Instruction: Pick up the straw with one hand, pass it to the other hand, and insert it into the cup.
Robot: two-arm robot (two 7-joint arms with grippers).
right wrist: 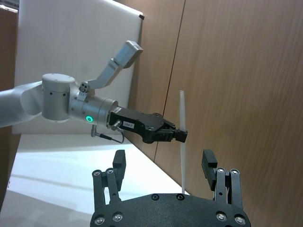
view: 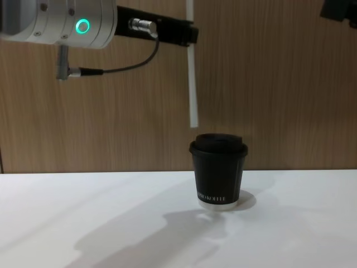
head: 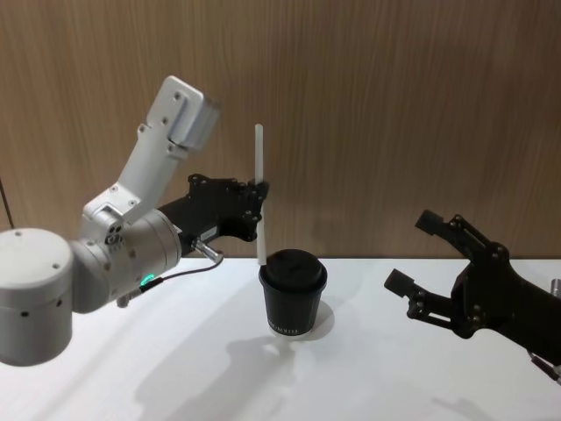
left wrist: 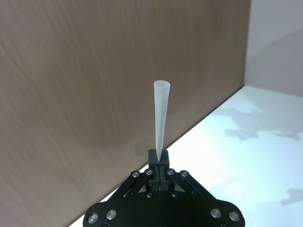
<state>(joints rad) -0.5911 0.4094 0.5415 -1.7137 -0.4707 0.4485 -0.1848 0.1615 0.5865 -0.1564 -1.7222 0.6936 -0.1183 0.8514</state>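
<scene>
At the left centre of the head view, the black flat-fingered left gripper (head: 260, 200), on a silver wrist with a teal ring, is clamped on the thin white straw (head: 259, 158) near its middle, holding it upright. In the chest view the straw's lower end hangs just above the small black lidded paper cup (head: 293, 298) at centre, left of the lid's middle and not touching it. The straw looks light, slick and easily crushed, so it probably wants a gentle mid-shaft pinch. At lower right the black angular right gripper (head: 410, 250) hovers with fingers spread, empty.

The head view is looking down on the cup (head: 294, 298), the chest view is facing it level and nearer, both sharing the straw (head: 259, 175).
</scene>
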